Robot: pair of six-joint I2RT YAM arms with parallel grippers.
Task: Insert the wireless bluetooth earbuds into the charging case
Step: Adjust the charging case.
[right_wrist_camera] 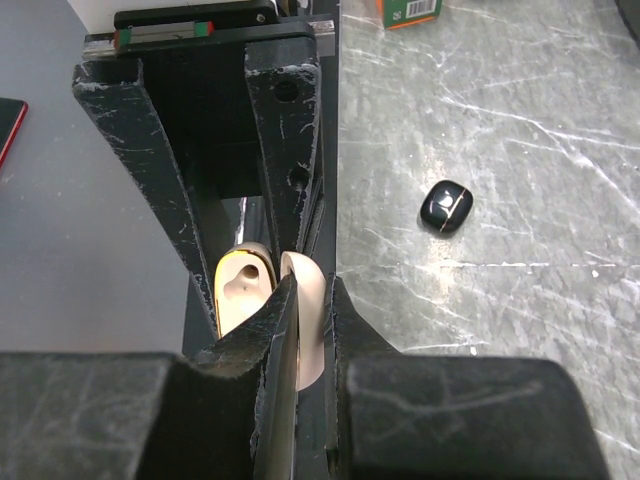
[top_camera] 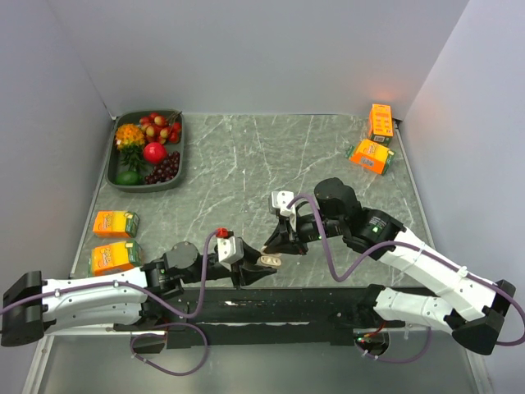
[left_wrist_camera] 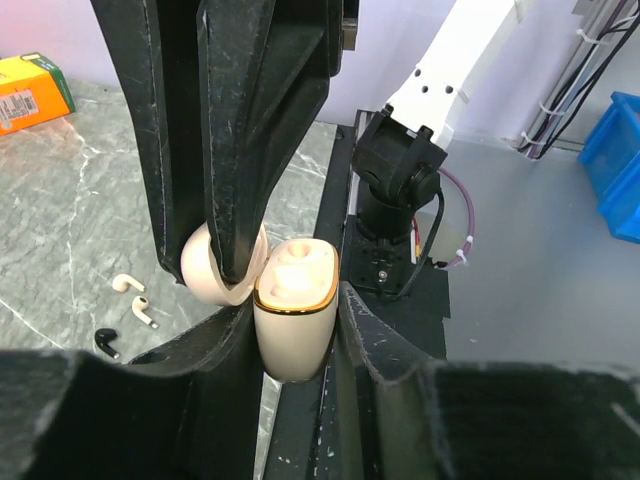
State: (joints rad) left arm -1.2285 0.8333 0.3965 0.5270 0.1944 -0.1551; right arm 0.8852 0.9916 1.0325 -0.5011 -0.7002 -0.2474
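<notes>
Pinching the charging case at mid-frame, the left hand should hold steady while the right hand, clamped on the open lid, lets go to fetch a white earbud lying lower-left on the worktop.

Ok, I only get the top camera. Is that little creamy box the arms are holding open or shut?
Observer: Open. The left wrist view shows the charging case with its lid tipped back.
Operator: Who's holding it?
Observer: The left gripper clamps the body; the right gripper pinches the lid.
Operator: Where are the earbuds?
Observer: On the table near it: two white earbuds and a black earbud.
</notes>
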